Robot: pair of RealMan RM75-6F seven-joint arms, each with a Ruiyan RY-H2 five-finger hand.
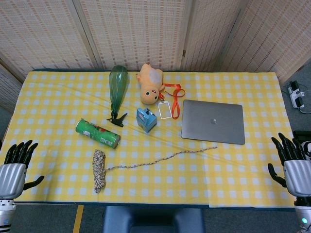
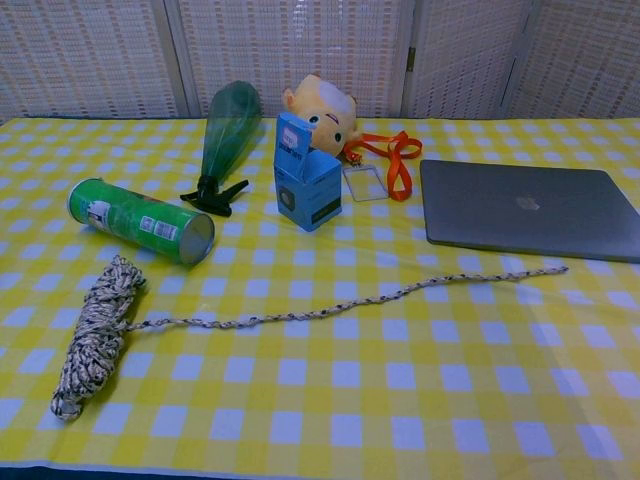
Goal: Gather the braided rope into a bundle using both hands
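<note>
Woven panels stand behind our table (image 1: 243,184), which is covered in a yellow and white checked cloth. We see the braided rope (image 2: 95,335) lying near the front left of the cloth, most of it already wound into a long coil, with one loose strand running from the coil's side rightward across the cloth and ending just in front of the closed grey laptop (image 2: 530,210). Behind the coil lies a green cylindrical can (image 2: 140,220) on its side, close to the coil but not touching it. Further back we see a green spray bottle (image 2: 225,140) lying down, a small blue box (image 2: 305,180) standing upright, a yellow plush toy (image 2: 320,110), and an orange lanyard (image 2: 395,160) with a clear badge holder. Our left hand (image 1: 17,167) hangs off the table's left edge and our right hand (image 1: 291,165) off its right edge, both empty with fingers spread, well apart from the rope.
</note>
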